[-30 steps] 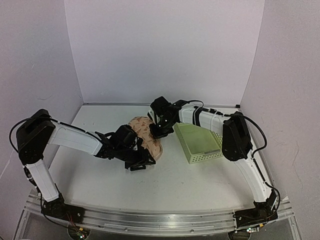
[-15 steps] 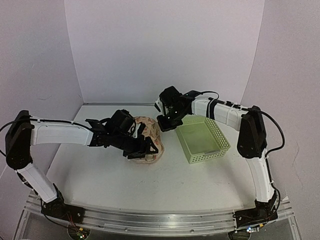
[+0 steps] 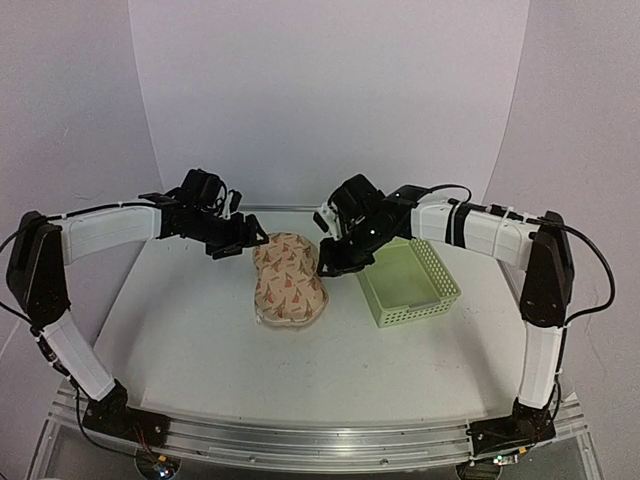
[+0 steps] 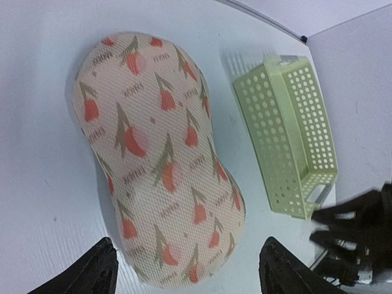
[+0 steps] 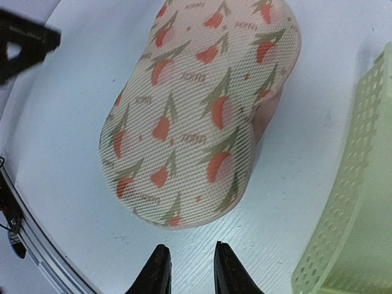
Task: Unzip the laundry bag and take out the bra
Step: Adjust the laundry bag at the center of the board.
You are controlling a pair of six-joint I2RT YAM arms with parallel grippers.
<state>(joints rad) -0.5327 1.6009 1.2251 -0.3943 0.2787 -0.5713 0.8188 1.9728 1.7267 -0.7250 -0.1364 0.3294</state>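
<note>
Hovering empty on either side of the closed laundry bag, flat on the table beside the basket, left gripper spread wide, right gripper barely parted, likely ready to begin unzipping; no bra showing yet.

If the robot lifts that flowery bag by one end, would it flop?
The laundry bag probably holds its shape: it sits domed with nothing gripping it. Its mesh fabric suggests light, not slippery. Broad-based on the table, it likely slides, not rolls.
</note>
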